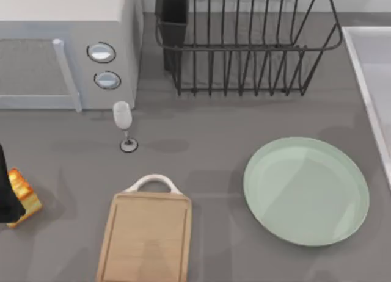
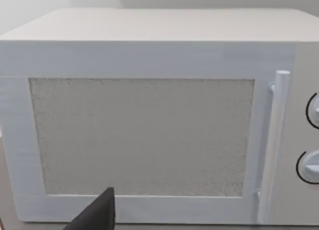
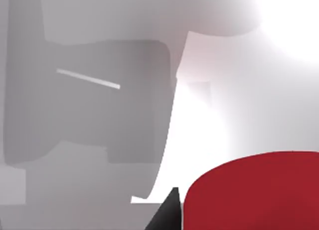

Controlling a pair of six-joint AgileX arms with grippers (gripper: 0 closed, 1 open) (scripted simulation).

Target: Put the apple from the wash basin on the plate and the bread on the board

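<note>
Apple point(image 3: 254, 190): large and red, right up against the right wrist camera, inside the white basin point(image 3: 99, 115); one dark fingertip point(image 3: 167, 212) beside it, touching or just short, cannot tell.
Right gripper: down in the basin by the apple; jaws spread or pinching, cannot tell.
Basin edge point(image 1: 366, 68): raised white rim at the table's right side in the top view.
Bread point(image 1: 23, 193): golden chunk at the table's far left edge, against the dark left gripper point(image 1: 7, 193); held or merely touched, cannot tell.
Microwave point(image 2: 149, 115): white, facing the left wrist camera.
Board point(image 1: 146, 239): bare, light wood, white handle, left of centre.
Plate point(image 1: 305, 190): bare, mint green, right of centre.
Other items: dish rack point(image 1: 244, 44) at the back, wine glass point(image 1: 123, 120) standing near the microwave.
Step in hand, as judged: both pickups under way, nothing delivered.
Next move calls for: firm grip on the apple, lift over the rim, carry left to the plate; bread carried right to the board.
</note>
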